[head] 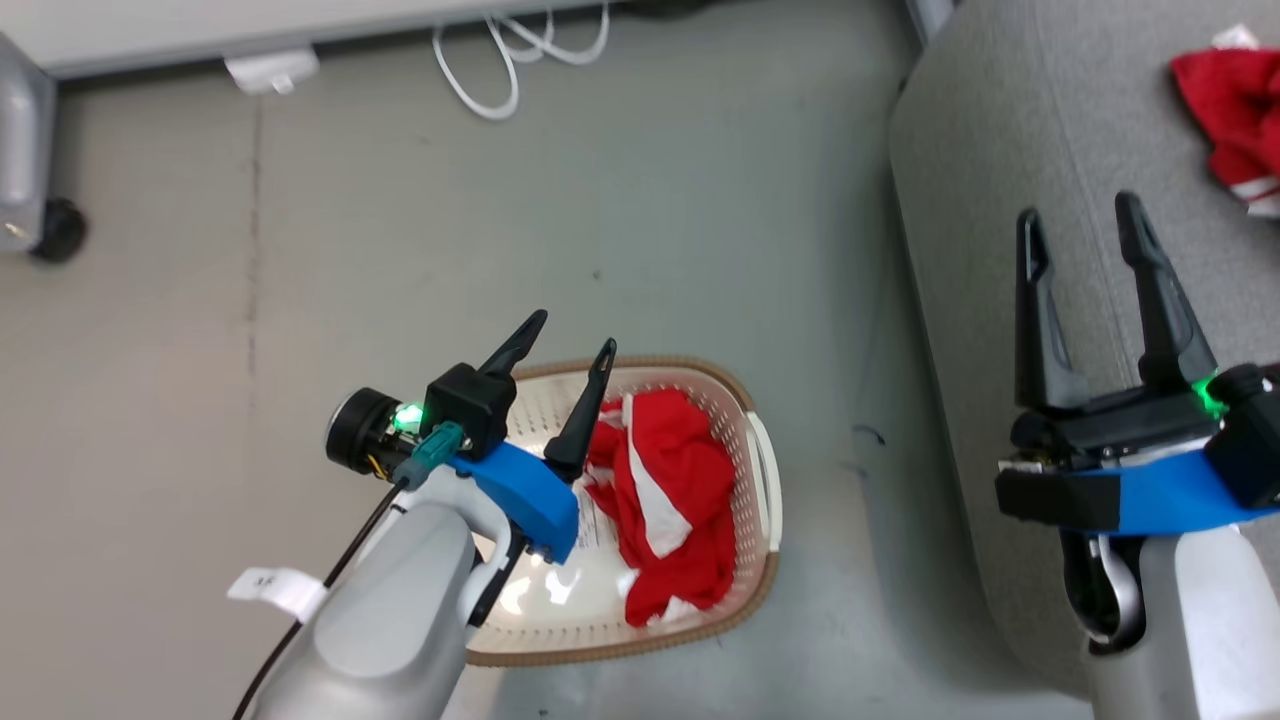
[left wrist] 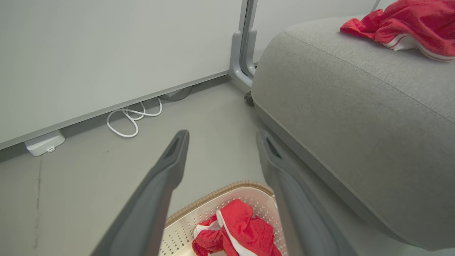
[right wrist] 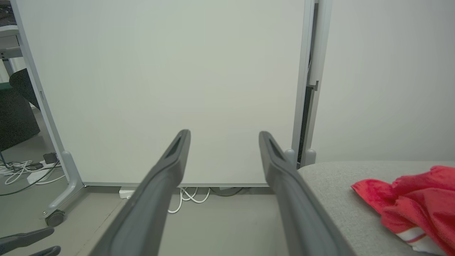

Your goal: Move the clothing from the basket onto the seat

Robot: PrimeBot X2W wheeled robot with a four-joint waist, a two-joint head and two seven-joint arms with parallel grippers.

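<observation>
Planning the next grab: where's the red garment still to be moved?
Head view, lower middle: the red garment lies crumpled in the right half of the basket, beside the left gripper, left of the sofa.

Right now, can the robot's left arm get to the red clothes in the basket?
Probably yes. The left arm hangs right over the basket with its jaws open, and the red clothing lies uncovered just past them. The basket's top is open and nothing sits between.

white cable (head: 510, 60) (looped) by partition panel (right wrist: 170, 89)
</observation>
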